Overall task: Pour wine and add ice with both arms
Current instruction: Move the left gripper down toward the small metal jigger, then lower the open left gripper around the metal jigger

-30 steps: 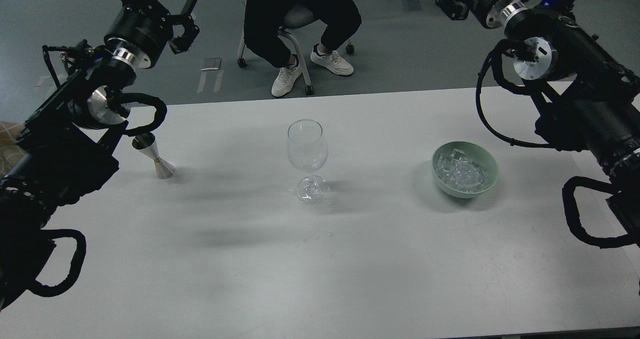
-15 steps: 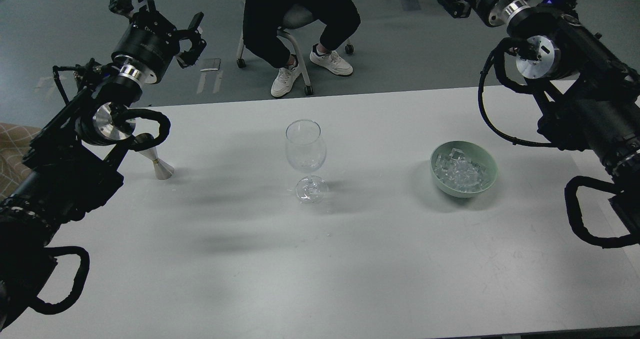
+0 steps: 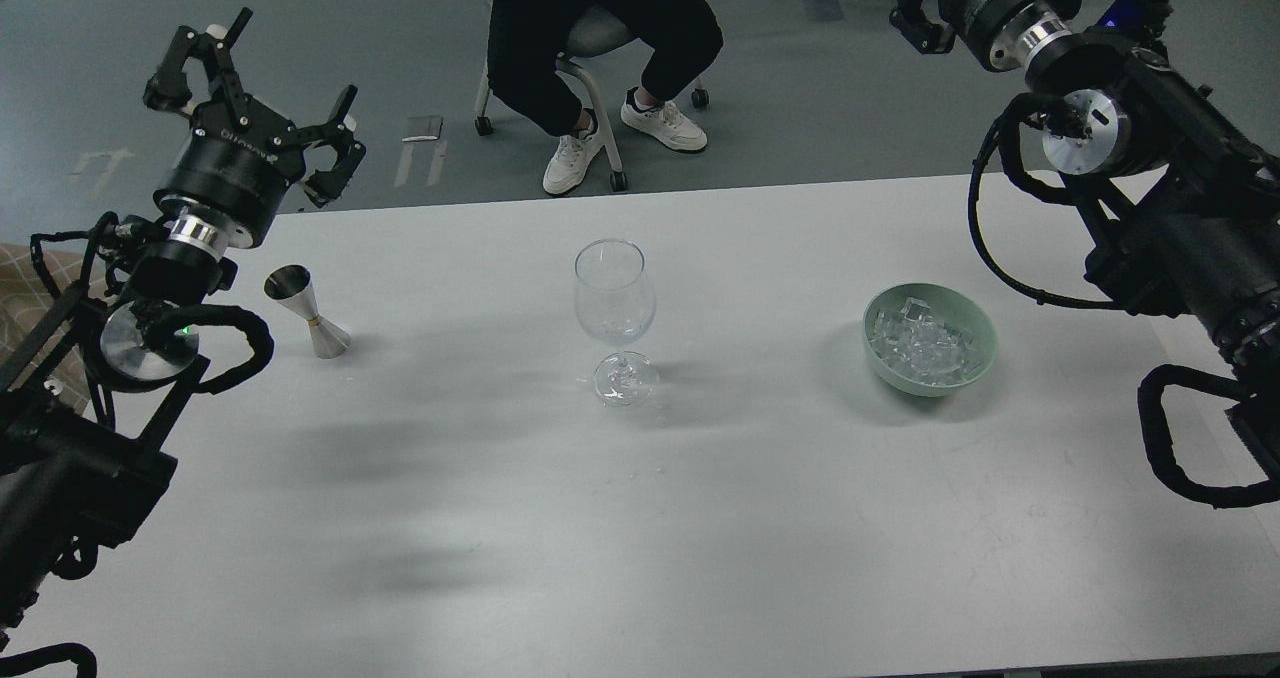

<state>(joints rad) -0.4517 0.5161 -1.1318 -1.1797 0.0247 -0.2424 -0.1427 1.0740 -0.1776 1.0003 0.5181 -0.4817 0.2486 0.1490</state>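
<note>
A white table [image 3: 700,518] fills most of the frame. A clear wine glass [image 3: 614,318] stands upright at its middle, its bowl looking empty from here. Left of it, well apart, stands a small metal measuring cup [image 3: 306,311] shaped like an hourglass; whether the wine is inside it cannot be told. To the right of the glass, also well apart, a pale green bowl [image 3: 930,338] holds the ice [image 3: 922,342], a heap of small clear cubes. Nothing lies between these three things.

Beyond the table's far edge, at top centre, a person in black trousers and white shoes [image 3: 600,28] sits on a wheeled chair [image 3: 590,68] on the grey floor (only legs and feet show).

The left gripper [image 3: 255,93] hangs in the upper left of the frame, over the floor just past the table edge, its fingers spread wide apart and holding nothing. Compared with half a second ago, the left arm has swung toward the frame's left edge, so the measuring cup, then partly hidden behind the arm's cable loop, now stands fully in sight. The right gripper [image 3: 920,13] sits at the top right, cut by the frame edge; I cannot tell how its fingers stand, and it has barely shifted. Glass, bowl and cup have kept their places.

No readable writing shows anywhere.
</note>
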